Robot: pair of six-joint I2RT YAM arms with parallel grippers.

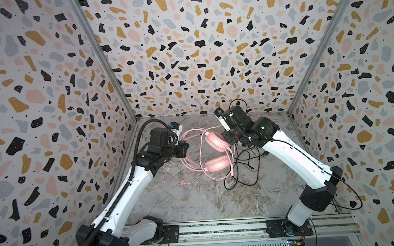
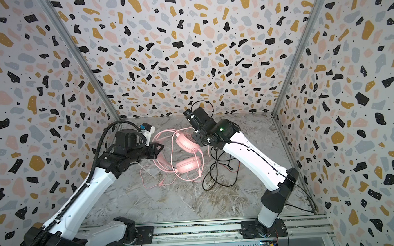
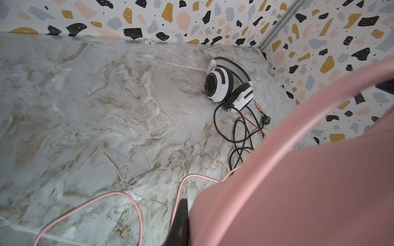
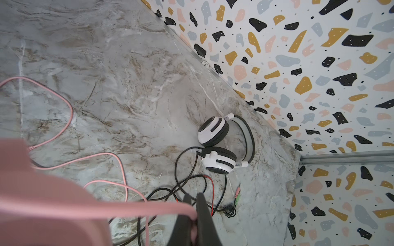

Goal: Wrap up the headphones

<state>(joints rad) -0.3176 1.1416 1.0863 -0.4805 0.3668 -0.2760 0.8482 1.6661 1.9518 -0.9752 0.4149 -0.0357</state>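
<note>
Glossy plastic cups on the white headset (image 3: 221,85), matt pads on the pink headset (image 1: 215,139), possibly leatherette, smooth marble-look table (image 1: 195,203)

- Central headset (image 1: 216,165) sits mid-table (image 1: 195,203), between left arm (image 1: 130,188) and right arm (image 1: 295,155).
- Its cable (image 4: 72,110) sprawls leftward.
- Corner headset (image 3: 221,85) lies by the far right corner, apparently behind the right arm.
- Corner headset's cable (image 3: 234,132) trails nearer, right of the central headset.

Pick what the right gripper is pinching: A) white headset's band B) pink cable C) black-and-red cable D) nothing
B: in the right wrist view the right gripper is closed on the pink cable, while the black-and-red cable and the white headset lie untouched on the table.
</note>
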